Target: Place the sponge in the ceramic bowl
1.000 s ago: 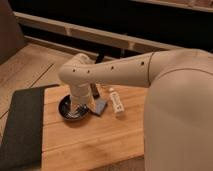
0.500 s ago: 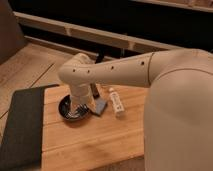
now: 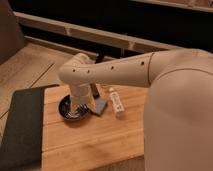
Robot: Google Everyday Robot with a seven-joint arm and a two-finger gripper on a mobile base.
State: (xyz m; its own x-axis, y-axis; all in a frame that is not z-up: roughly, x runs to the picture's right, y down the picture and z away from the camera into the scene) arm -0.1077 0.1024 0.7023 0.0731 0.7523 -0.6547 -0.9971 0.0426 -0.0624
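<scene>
While the fingers (image 3: pixel 80 108) hang spread over the black bowl (image 3: pixel 63 106), flat blue-grey sponge (image 3: pixel 100 106) beside its rim.

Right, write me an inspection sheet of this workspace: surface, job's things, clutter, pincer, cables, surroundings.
Surface: wooden tabletop, with a dark mat along its left side.
Job's things: the sponge lies on the wood close beside the bowl, not in it; whether they touch cannot be told.
Clutter: a white tube lies to the right of the sponge; a small dark bottle stands behind the arm.
Pincer: the pincer hangs over the bowl, open, holding nothing.
Cables: nothing seen.
Surroundings: wooden floor; a pale ledge on a dark wall behind.
</scene>
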